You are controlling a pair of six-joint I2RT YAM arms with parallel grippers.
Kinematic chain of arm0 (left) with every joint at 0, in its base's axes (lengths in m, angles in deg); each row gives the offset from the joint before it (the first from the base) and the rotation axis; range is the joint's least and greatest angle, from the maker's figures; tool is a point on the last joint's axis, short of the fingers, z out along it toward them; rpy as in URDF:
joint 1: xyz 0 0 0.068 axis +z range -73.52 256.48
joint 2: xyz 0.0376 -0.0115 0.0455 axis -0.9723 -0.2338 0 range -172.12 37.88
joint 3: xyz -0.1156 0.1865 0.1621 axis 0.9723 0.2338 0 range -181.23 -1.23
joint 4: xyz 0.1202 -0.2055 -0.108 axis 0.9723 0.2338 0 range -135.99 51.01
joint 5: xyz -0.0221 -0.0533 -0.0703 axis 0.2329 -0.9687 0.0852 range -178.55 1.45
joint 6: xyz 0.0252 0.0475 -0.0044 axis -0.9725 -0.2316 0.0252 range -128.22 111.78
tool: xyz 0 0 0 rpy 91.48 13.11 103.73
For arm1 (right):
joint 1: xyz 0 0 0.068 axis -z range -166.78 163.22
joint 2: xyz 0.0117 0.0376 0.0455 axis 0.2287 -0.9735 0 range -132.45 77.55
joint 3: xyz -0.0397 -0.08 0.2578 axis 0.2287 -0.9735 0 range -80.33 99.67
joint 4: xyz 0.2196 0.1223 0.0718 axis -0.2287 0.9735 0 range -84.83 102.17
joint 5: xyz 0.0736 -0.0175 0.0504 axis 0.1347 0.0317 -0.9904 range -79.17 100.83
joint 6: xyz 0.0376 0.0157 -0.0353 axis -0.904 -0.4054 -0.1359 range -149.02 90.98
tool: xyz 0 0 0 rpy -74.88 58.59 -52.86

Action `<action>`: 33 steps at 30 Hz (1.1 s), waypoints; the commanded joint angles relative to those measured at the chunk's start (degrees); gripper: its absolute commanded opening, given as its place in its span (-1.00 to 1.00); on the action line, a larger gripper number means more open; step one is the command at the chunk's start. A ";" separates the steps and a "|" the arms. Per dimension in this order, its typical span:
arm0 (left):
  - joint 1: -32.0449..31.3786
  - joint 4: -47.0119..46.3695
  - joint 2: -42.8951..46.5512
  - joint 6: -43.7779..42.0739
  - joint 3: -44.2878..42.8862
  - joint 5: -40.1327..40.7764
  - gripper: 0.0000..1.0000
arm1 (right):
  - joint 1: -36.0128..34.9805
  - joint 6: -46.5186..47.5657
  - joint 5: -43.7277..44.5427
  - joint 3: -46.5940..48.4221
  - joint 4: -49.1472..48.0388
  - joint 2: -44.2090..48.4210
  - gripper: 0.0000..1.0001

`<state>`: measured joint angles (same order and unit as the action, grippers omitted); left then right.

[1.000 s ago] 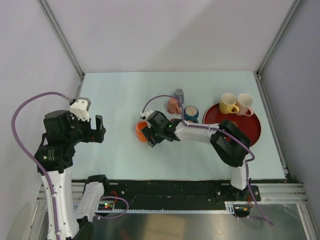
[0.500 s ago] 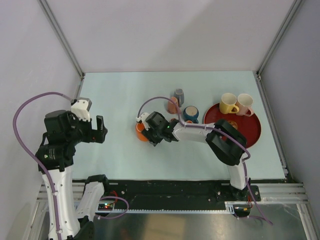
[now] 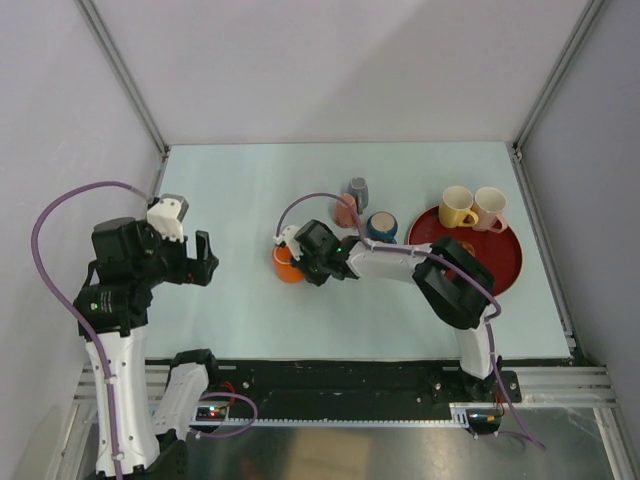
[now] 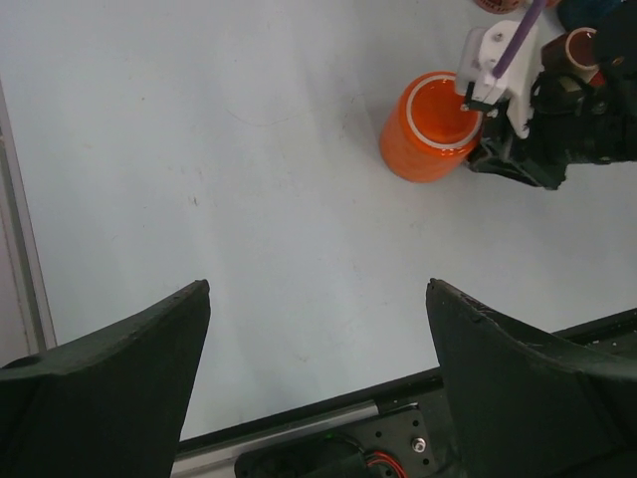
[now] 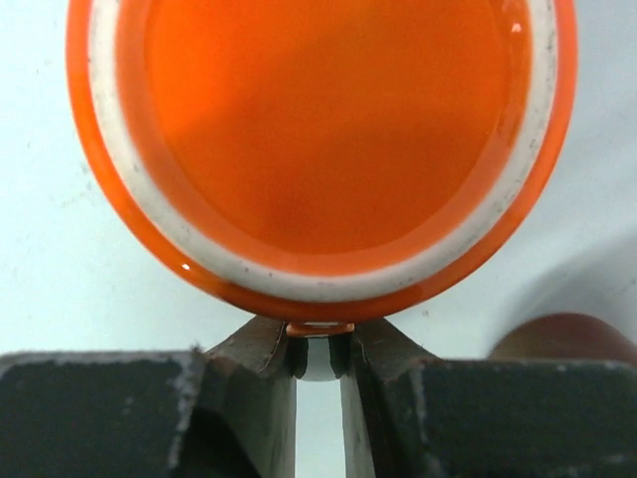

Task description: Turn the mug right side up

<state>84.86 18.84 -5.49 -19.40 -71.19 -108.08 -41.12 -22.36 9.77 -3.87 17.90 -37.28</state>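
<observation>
The orange mug stands upside down on the table, a little left of centre. Its flat base with a white ring faces up and fills the right wrist view. My right gripper reaches in from the right and is shut on the mug's handle, which is pinched between both fingertips. The left wrist view shows the same mug from afar. My left gripper hovers well to the left of the mug, open and holding nothing.
Behind the right arm stand a salmon mug, a grey mug and a blue mug. A red tray at the right holds a yellow mug and a pink mug.
My right gripper has shut on the orange mug's handle. The left arm has shifted slightly right, its jaws still wide.
</observation>
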 commanded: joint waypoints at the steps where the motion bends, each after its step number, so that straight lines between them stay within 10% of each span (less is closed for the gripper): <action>1: -1.97 -4.51 -2.74 -2.70 -1.40 -1.70 0.85 | 3.12 3.61 -8.04 1.53 3.56 10.01 -1.00; 13: -33.22 -19.15 -2.29 -29.42 3.72 9.85 0.88 | 23.66 -5.24 -53.13 5.06 18.99 22.98 -1.00; 19: -48.39 -48.13 6.43 -44.71 20.90 17.56 0.89 | 28.44 -8.88 -65.74 -1.67 14.32 28.52 -1.00; 24: -52.53 -71.93 5.89 -57.51 31.20 16.81 0.91 | 29.10 -13.66 -72.96 -6.46 8.57 31.44 -1.00; 33: -54.54 -77.96 -2.87 -60.24 30.93 12.43 0.61 | 30.10 -27.32 -76.87 -10.64 -5.49 30.24 -1.00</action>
<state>31.40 -50.77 -6.54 -75.84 -39.19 -93.59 -11.20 -42.98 -60.54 -15.32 23.23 -8.17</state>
